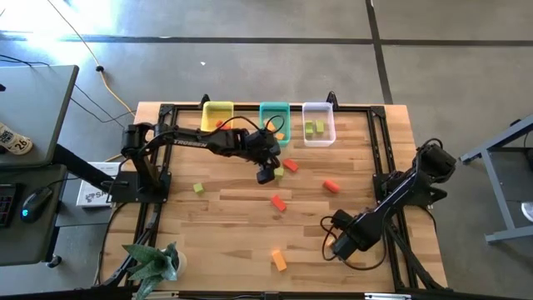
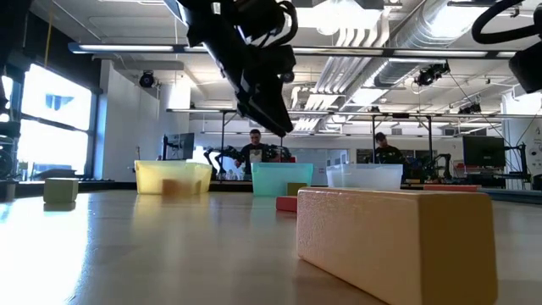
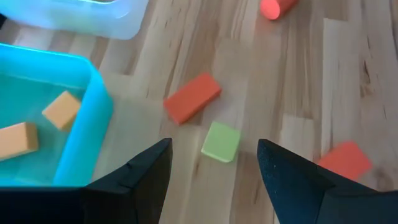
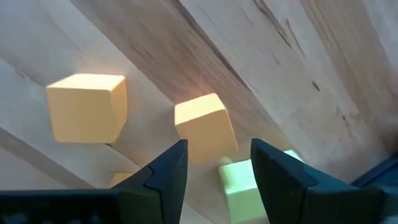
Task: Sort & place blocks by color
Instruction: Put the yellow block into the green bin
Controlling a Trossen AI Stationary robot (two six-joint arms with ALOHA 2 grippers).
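The counter (image 1: 233,217) is pale striped wood. Three bins stand in a row: yellow (image 1: 218,114), teal (image 1: 274,112) and clear (image 1: 318,133). The blocks come in red (image 3: 192,98), orange (image 1: 278,260) and light green (image 3: 221,141). Orange pieces (image 3: 61,109) lie in the teal bin. Both arms' fingers (image 3: 143,171) are black.

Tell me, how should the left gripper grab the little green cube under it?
From above, I'd guess. The left gripper is open above the green cube, which lies flat on the table. Grip its two side faces. The red bar sits close on one side, so put the fingers on the other two sides.
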